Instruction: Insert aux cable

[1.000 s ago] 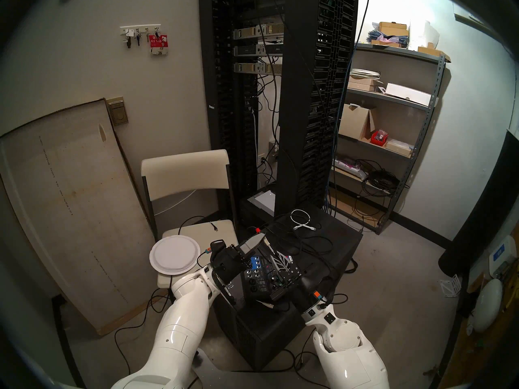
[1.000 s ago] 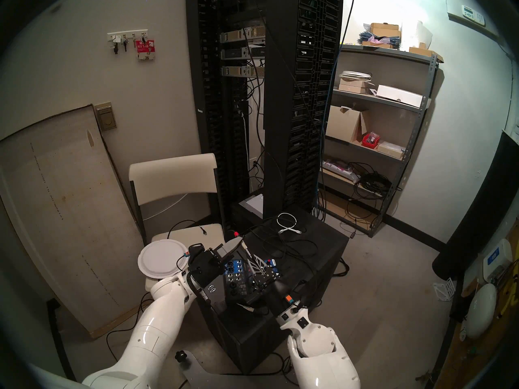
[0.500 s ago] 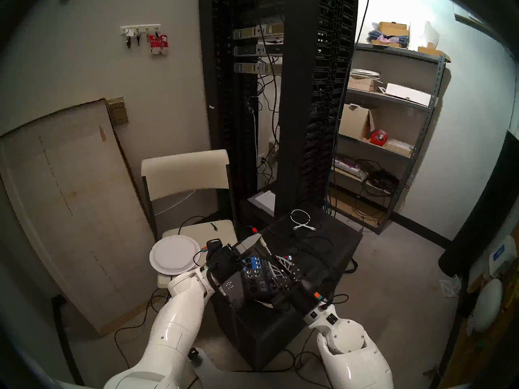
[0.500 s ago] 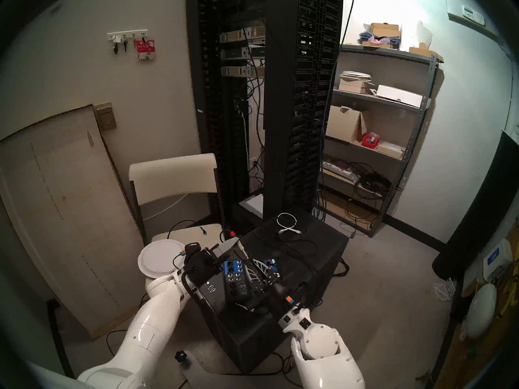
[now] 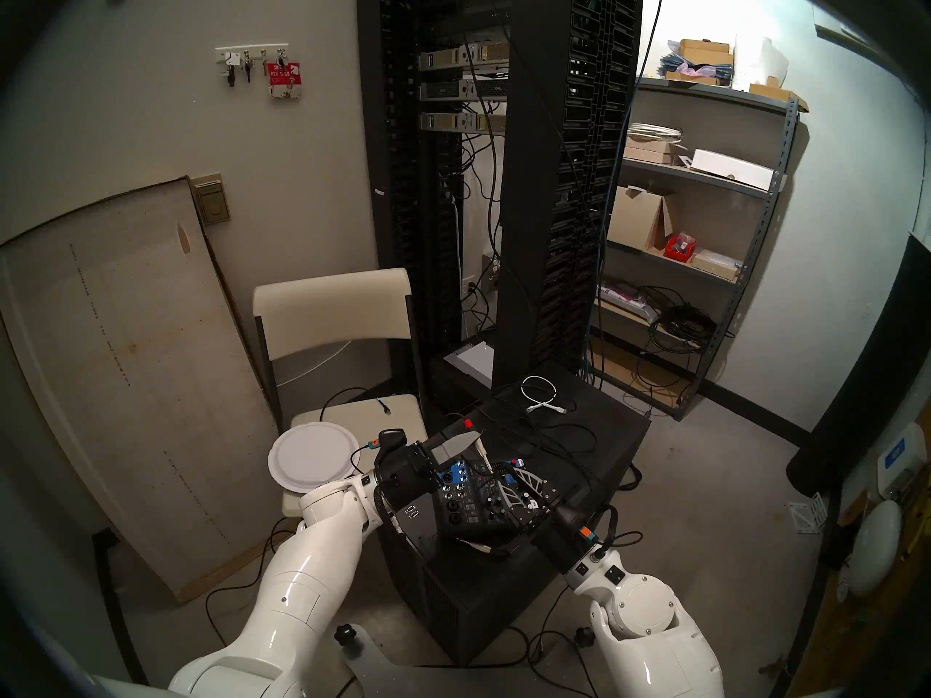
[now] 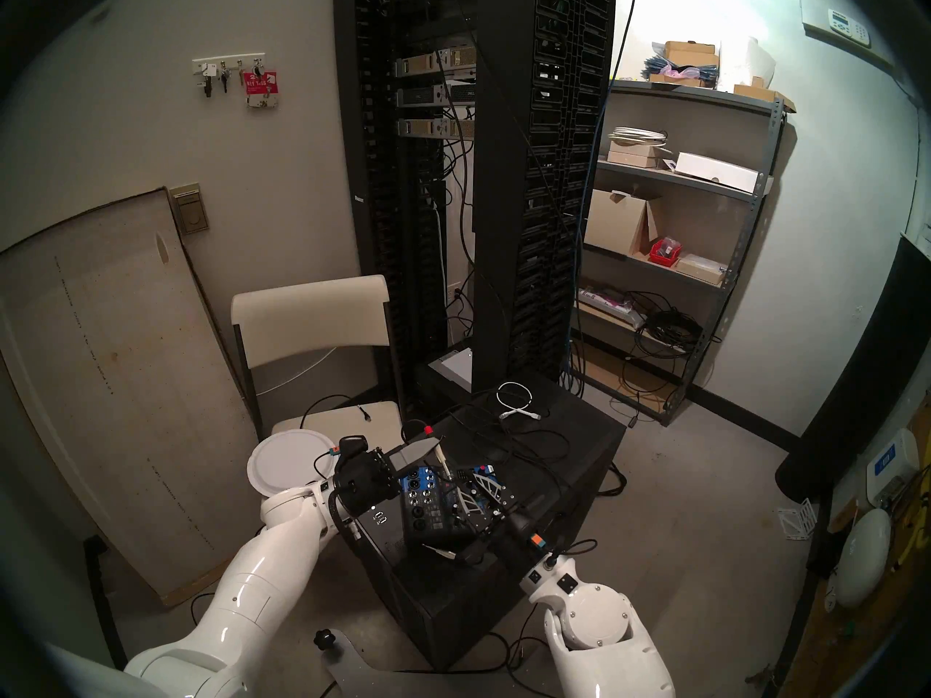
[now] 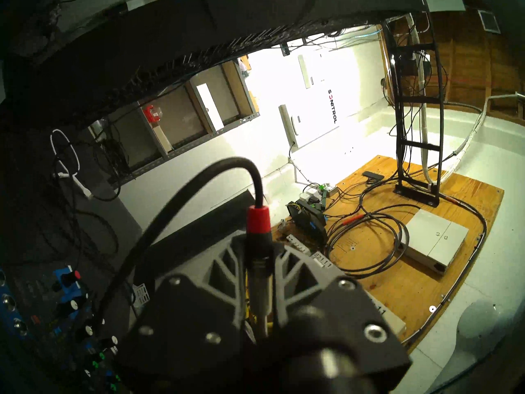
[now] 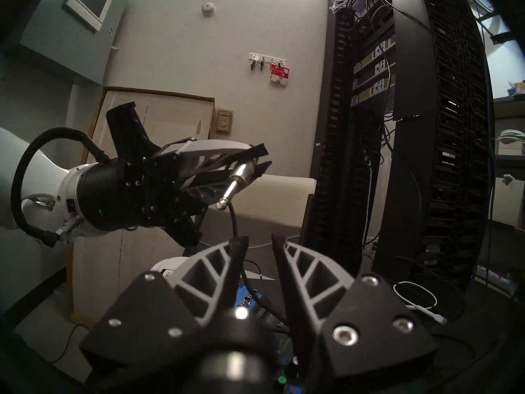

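My left gripper (image 5: 473, 437) is shut on the aux cable's silver jack plug (image 5: 482, 454), just below its red collar (image 5: 467, 423). It holds the plug tilted, tip down, over the far end of the black-and-blue audio mixer (image 5: 466, 503). The left wrist view shows the plug (image 7: 258, 271) pinched between the fingers, with the black cable looping off left. The right wrist view shows the plug (image 8: 235, 183) in the air above the mixer. My right gripper (image 5: 499, 470) hovers over the mixer's right side, its fingers (image 8: 235, 254) slightly apart and empty.
The mixer rests on a black cabinet (image 5: 579, 460) strewn with black cables and a short white coiled cable (image 5: 539, 395). Another silver plug (image 5: 478, 546) lies at the mixer's near edge. A white plate (image 5: 312, 457) sits on a chair to the left. Server racks (image 5: 524, 178) stand behind.
My left gripper has moved the plug slightly, at about the same height. My right arm has moved slightly down and to the right, and its fingers have opened partway.
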